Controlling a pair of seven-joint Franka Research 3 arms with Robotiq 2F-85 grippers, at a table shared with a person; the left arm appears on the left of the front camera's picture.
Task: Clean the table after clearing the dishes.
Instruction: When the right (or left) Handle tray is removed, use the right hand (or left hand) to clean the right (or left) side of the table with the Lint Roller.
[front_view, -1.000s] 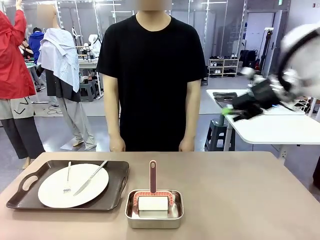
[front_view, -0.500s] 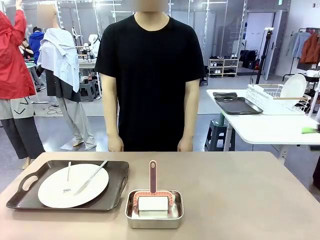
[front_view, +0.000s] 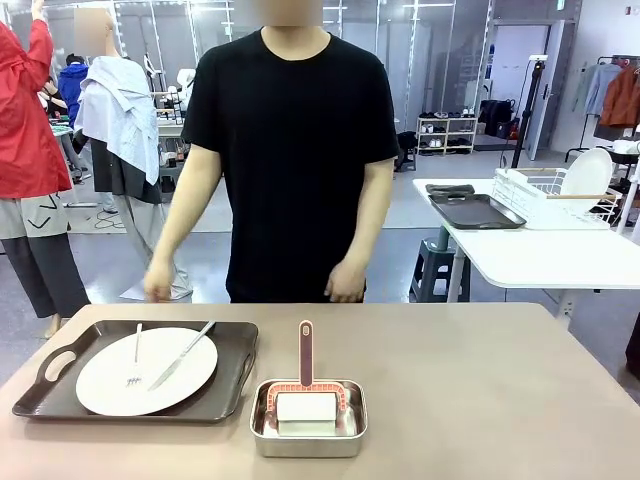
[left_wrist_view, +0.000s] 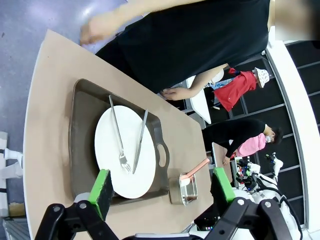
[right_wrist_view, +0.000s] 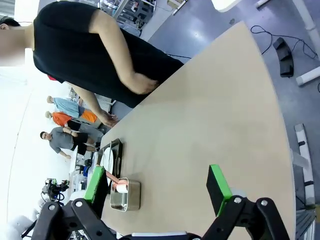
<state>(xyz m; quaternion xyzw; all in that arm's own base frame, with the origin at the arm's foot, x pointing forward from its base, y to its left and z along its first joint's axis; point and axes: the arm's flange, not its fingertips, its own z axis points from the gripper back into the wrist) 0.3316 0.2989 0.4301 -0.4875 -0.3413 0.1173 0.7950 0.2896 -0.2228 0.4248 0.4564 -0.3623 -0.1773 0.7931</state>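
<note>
The round white dinner plate (left_wrist_view: 125, 150) on its dark brown handled tray (left_wrist_view: 82, 130) lies just ahead of the left gripper (left_wrist_view: 162, 187), jaws spread; right gripper (right_wrist_view: 156, 186) likewise. Likely brittle and slick: grasp the tray by a handle.

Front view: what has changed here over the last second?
The right arm pulled away, off to the picture's right. The person's hand at picture left swung outward; the other hand drifted inward. The tray, plate, fork, knife and steel pan stayed put.
</note>
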